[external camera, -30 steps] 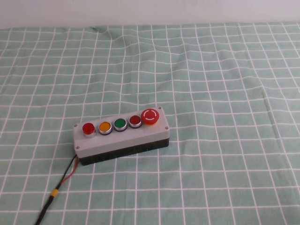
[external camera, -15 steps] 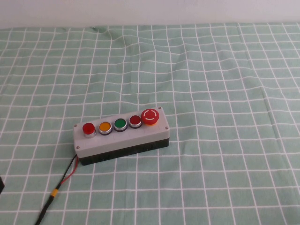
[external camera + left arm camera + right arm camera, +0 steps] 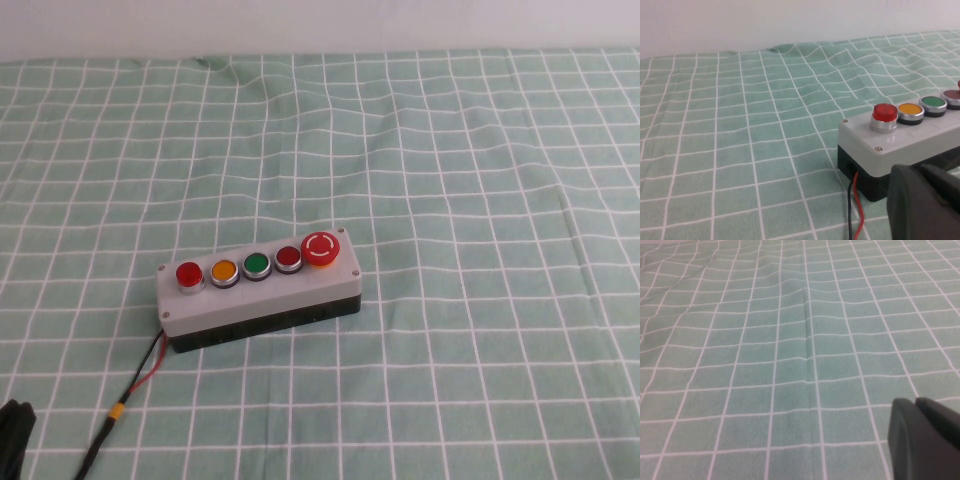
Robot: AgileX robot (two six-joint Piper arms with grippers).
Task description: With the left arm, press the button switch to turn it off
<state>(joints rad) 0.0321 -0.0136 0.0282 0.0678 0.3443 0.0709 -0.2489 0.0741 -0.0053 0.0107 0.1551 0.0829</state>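
Observation:
The button switch (image 3: 188, 272), small, round and bright red with a silver ring, is the left end one of five on a grey box (image 3: 250, 302) on the green checked cloth. It also shows in the left wrist view (image 3: 884, 112), raised on the box (image 3: 920, 140). My left gripper (image 3: 12, 428) is just in view at the bottom left corner, well short of the box. In its wrist view the gripper (image 3: 918, 169) is shut and empty, low beside the box's near end. My right gripper (image 3: 915, 402) is shut and empty over bare cloth, out of the high view.
Orange (image 3: 223, 270), green (image 3: 256, 265) and darker red (image 3: 288, 258) buttons and a large red mushroom button (image 3: 320, 248) follow along the box. Red and black wires (image 3: 140, 375) run from the box's left end toward the bottom left, near my left gripper.
My left gripper has come into the high view at the bottom left corner, lowering further in from half a second ago. The box and buttons have not moved.

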